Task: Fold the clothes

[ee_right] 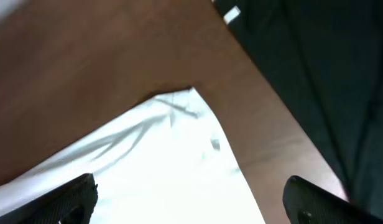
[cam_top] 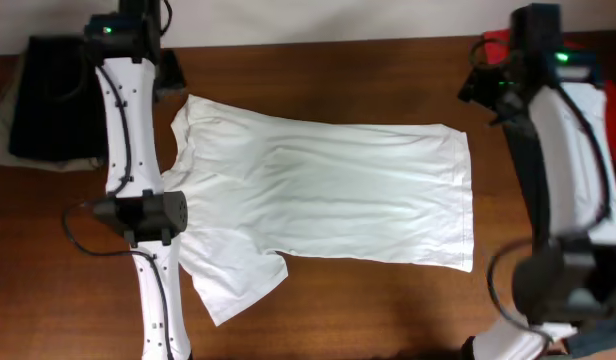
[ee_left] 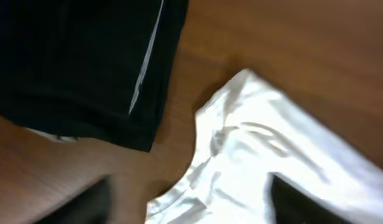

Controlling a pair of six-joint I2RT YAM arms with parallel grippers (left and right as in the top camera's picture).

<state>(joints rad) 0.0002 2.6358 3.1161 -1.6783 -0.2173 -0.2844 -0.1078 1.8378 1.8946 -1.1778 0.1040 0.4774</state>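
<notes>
Wooden table (cam_top: pixel 388 310) supports the white T-shirt (cam_top: pixel 328 190), spread flat. The left gripper (ee_left: pixel 191 208) hangs over its collar-end corner and the right gripper (ee_right: pixel 191 211) over its hem-end corner, both spread wide and empty. Each pinch should take the corner squarely (both fabric layers). Overhead alone shows the shirt's whole outline; wrist views alone show the finger gaps.

T-shirt (cam_top: pixel 328 190) flat on the table (cam_top: pixel 368 310) between left arm (cam_top: pixel 123 120) and right arm (cam_top: pixel 563 150), second garment (cam_top: pixel 48 100) apart at far-left corner.
</notes>
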